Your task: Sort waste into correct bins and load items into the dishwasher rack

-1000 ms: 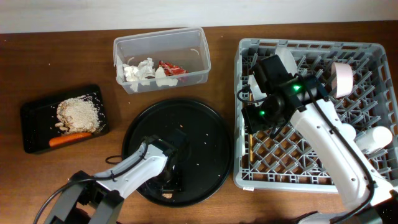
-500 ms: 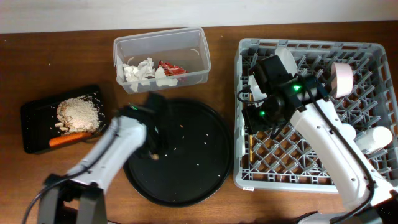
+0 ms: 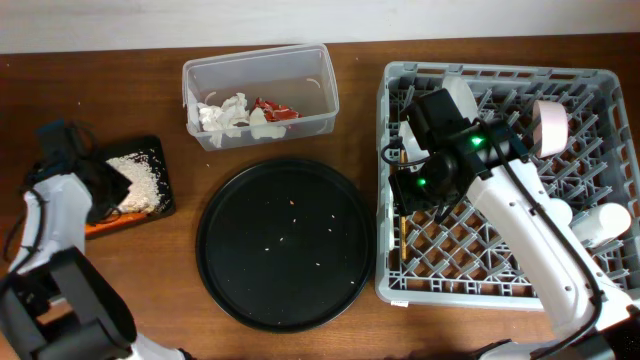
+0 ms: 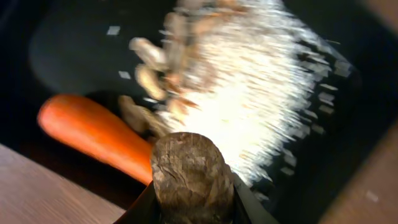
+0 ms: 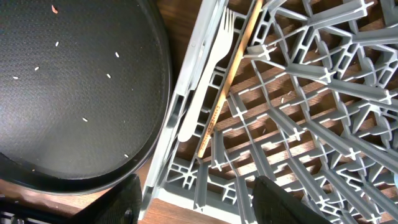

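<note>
Wooden table (image 3: 120,90), left end effector (image 4: 194,209) holding lump (image 4: 190,171) above black tray (image 4: 74,56)

A robotics lab set up as a mock kitchen clean-up: a wood-grain bench (image 3: 360,100) against a pale wall (image 3: 400,15), with a white robot arm (image 3: 530,230) over the dishwasher rack (image 3: 610,130) at its right edge.

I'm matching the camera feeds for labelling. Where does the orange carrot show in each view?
Overhead: far left, the carrot lies along the lower edge of the small black tray, partly under the left arm.
Left wrist: left of centre, slanting, below the beige food.
Right wrist: not in it.
Shared landmark: the beige food pile beside it, in overhead and left wrist.
</note>
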### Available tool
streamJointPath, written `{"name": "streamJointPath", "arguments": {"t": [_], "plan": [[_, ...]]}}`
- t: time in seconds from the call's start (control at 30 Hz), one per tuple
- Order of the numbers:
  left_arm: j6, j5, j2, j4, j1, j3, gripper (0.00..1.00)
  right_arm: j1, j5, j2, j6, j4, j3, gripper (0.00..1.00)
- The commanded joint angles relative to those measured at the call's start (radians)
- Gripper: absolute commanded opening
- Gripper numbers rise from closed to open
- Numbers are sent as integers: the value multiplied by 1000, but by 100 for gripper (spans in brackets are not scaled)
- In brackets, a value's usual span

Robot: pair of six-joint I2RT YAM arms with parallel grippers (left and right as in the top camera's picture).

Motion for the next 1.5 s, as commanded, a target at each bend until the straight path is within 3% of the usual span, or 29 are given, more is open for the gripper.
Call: {"name": "streamJointPath", "arguments": {"t": [0.0,0.07,0.13,0.23,0.27,0.3,0.4,0.5,0.63,0.67,0.77,0.87,1.0,1.1,1.27,1.3,1.47], "plan": [[12,7,64,8,80,11,25,3,-11,2,-4,-1,4,61],[12,24,67,14,98,11,29,3,-11,2,-4,0,4,61],[12,43,67,24,101,11,53,3,-11,2,-4,0,4,61],[12,62,66,26,101,15,65,3,-11,2,-4,0,4,61],[12,65,59,17,101,20,79,3,-11,2,-4,0,4,61],[12,65,46,9,101,26,85,4,-13,2,-3,0,4,61],[12,92,-19,-7,85,42,92,3,-50,2,-3,3,4,61],[61,110,-155,-8,-57,45,96,3,-122,2,39,45,4,62],[217,107,-210,-39,-388,45,96,-28,-195,2,38,106,5,79],[249,66,-201,-96,-490,45,99,-64,-198,2,38,106,9,82],[338,38,-194,-303,-631,53,99,-204,-200,2,18,72,31,93],[338,90,-196,-603,-633,100,99,-344,-199,2,-42,-34,35,94],[352,115,-251,-761,-591,101,99,-447,-192,-1,-69,-134,34,94],[352,108,-434,-702,-591,70,99,-468,-189,-48,-103,-125,1,93],[348,42,-861,-515,-591,-92,99,-468,-182,-372,-105,116,-210,98],[348,42,-1011,-461,-591,-176,99,-468,-164,-510,-105,203,-304,98],[348,120,-1247,-412,-591,-305,100,-468,-109,-774,-106,230,-430,98]]}}
